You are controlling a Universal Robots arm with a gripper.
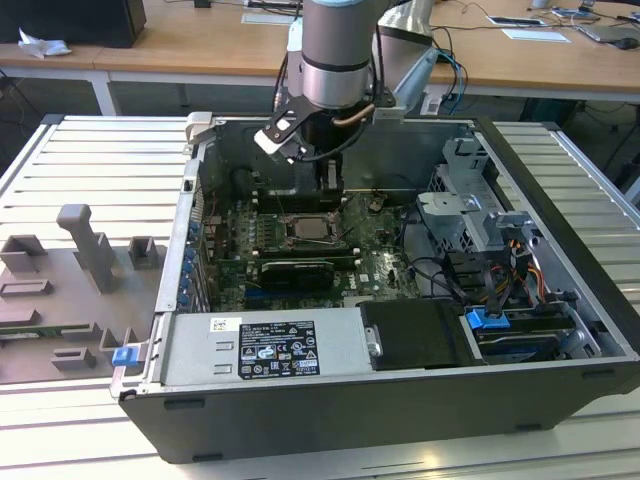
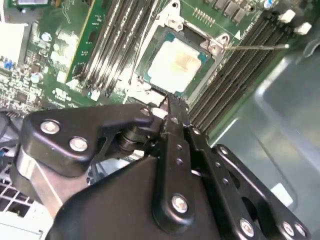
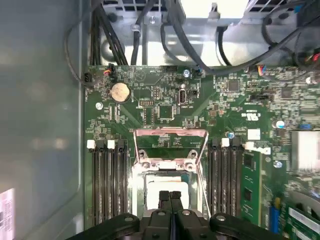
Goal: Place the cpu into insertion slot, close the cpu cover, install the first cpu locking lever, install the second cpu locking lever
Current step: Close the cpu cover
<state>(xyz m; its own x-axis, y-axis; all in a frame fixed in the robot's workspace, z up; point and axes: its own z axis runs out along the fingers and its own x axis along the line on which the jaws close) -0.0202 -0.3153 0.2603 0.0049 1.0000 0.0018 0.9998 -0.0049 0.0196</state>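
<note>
While flat in the insertion slot (image 2: pixel 172 24), cpu (image 2: pixel 177 62) seemingly face-up.

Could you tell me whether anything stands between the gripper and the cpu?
Nothing visible does: the gripper is right above the cpu, which sits in the insertion slot, with the cpu cover open.

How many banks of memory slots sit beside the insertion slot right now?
2: one bank runs along one side of the insertion slot, the other bank along the opposite side. The gripper may hide their near ends.
</note>
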